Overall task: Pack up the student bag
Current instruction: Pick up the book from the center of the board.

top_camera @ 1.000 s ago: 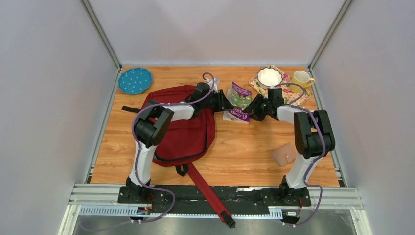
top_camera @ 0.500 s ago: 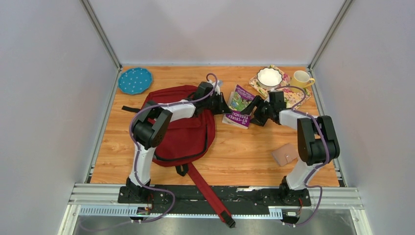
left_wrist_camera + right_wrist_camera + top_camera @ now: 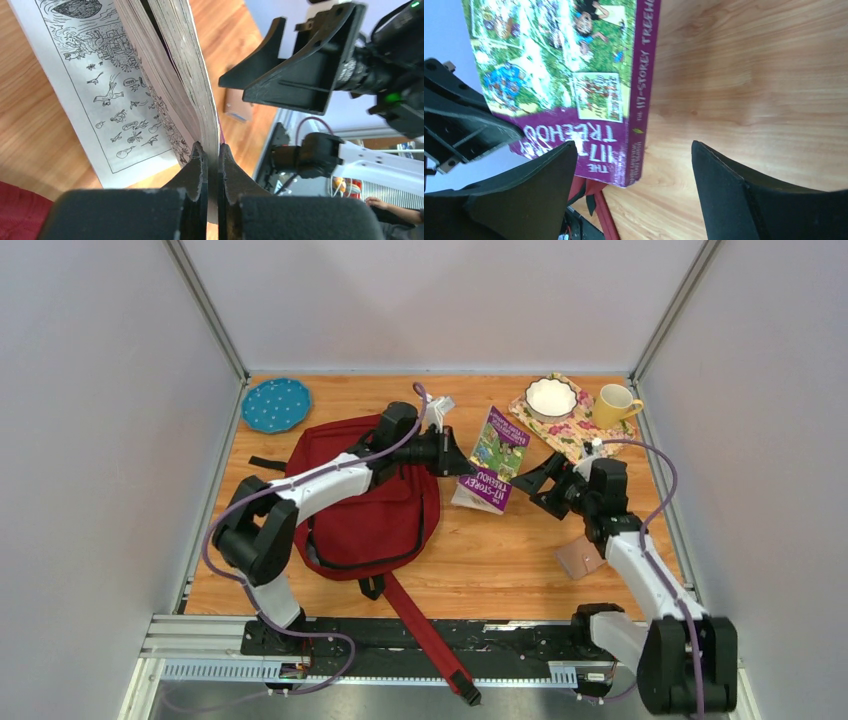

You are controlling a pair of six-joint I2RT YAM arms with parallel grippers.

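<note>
The dark red fabric backpack lies flat on the wooden table; I cannot tell whether its zip is open. Just right of the backpack, my left claw is clamped on the page edge of a purple paperback book, holding it tilted up. Further right of the backpack my right claw stands wide open, clear of the book. Nothing looks packed yet (the tan wallet waits too), so I judge nearly everything is left.

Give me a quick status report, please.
Left gripper shut on book. Right gripper open, beside book. Student bag flat, left arm across it.
</note>
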